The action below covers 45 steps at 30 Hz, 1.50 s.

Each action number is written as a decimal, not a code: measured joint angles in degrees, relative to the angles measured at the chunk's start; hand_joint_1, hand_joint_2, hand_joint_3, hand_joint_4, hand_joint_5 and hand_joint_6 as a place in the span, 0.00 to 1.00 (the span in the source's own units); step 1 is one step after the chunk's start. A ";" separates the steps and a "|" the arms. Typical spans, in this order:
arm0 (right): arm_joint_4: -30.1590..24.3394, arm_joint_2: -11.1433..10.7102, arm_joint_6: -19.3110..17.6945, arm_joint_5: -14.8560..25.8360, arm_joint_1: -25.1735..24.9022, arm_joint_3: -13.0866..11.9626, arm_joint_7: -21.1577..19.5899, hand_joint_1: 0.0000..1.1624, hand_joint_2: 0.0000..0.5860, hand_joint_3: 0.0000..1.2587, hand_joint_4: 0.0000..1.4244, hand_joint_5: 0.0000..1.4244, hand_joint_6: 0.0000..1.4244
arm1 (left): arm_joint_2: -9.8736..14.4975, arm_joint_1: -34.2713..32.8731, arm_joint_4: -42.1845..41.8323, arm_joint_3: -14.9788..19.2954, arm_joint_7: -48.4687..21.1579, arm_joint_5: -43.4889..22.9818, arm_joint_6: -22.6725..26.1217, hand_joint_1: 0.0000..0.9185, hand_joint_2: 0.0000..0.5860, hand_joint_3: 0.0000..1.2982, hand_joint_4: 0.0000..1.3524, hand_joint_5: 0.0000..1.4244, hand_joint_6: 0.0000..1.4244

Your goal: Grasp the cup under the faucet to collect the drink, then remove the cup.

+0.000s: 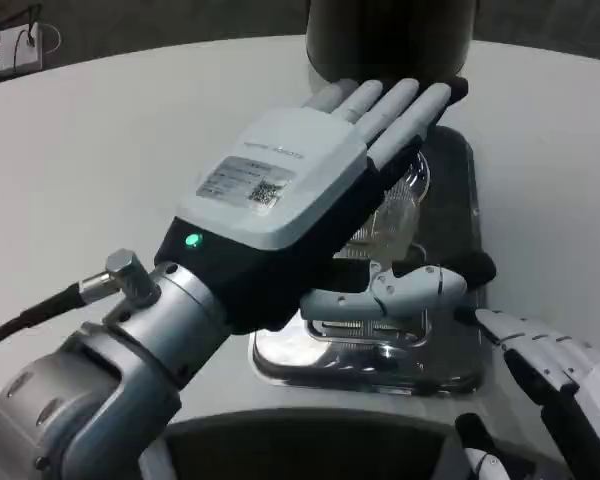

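Reaching over the metal drip tray [450, 365], left hand [300, 190] fingers straight, thumb apart, nothing clearly held | clear cup [395, 210] beneath it, below dark dispenser [390, 35] | right hand [550, 370] low beside tray, grip unclear

A white bench [100, 150] with a rounded far edge fills most of the scene. On it, toward the right, lies a shiny metal drip tray [458, 330] with a slotted grille, running from near to far; its near left corner is rounded and reflective. At the far end of the tray stands a dark cylindrical dispenser body [390, 35], cut off by the top edge. At the far left, beyond the bench, sits a white power strip [5, 50] with a cable, on a dark floor [130, 20].
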 measured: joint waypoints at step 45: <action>6.56 1.55 8.73 5.81 -13.89 3.92 2.87 0.40 0.55 0.04 0.07 0.10 0.18 | -0.16 2.15 -0.93 1.48 0.96 0.50 -0.84 0.00 0.30 0.00 0.00 0.00 0.00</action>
